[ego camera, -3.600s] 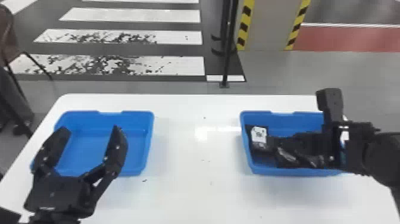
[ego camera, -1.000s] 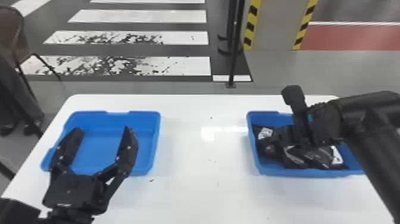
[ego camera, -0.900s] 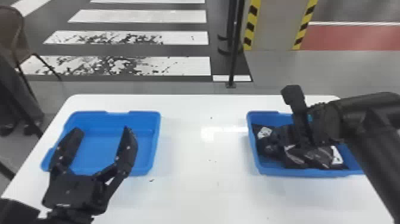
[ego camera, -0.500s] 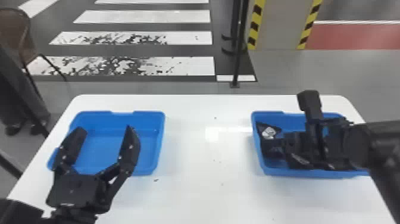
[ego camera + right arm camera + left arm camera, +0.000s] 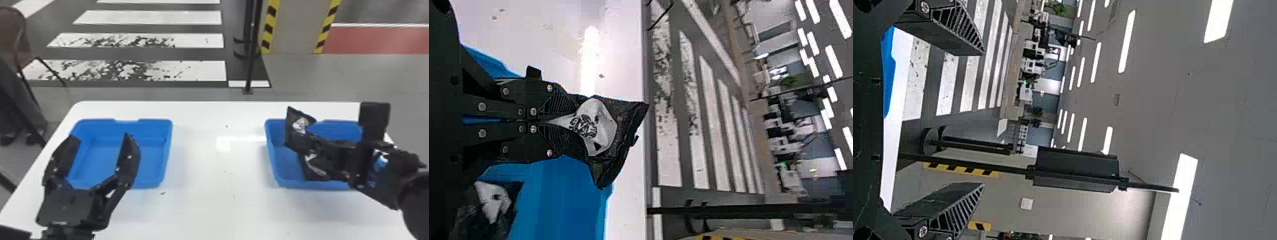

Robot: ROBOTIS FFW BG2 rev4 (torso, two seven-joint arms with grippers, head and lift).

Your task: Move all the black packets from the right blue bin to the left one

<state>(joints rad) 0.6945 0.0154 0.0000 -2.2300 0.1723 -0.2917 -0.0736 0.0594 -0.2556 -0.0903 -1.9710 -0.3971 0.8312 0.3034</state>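
Head view, black packet: the black packet (image 5: 300, 126) is at the tip of the right tool (image 5: 310, 143), above the left-hand end of the right blue bin (image 5: 289, 184).
Head view, long axis of right tool: runs crosswise, tip directed to the robot's left.
Head view, direction of left blue bin: the left blue bin (image 5: 155, 121) lies to the left of the right tool, well apart, beyond the middle of the worktop (image 5: 220, 204); tip and destination are on the same side.
Head view, left tool: the left tool (image 5: 101, 138) is the nearer to the destination, over its near part.
Head view, second packet: the second packet (image 5: 316, 166) lies in the right blue bin, under the right tool.
Left wrist view, left tool state: fingers spread, nothing between them.
Right wrist view, right tool state: fingers pinching one end of the black packet; the wide end projects past the tips.
Right wrist view, step in hand (judged): lift-out, with the transfer to follow.
Right wrist view, next move (judged): carry leftward, tip leading; raise the hanging edge over the rim.
Caution (judged): the left tool may obstruct the drop area; allow clearance.
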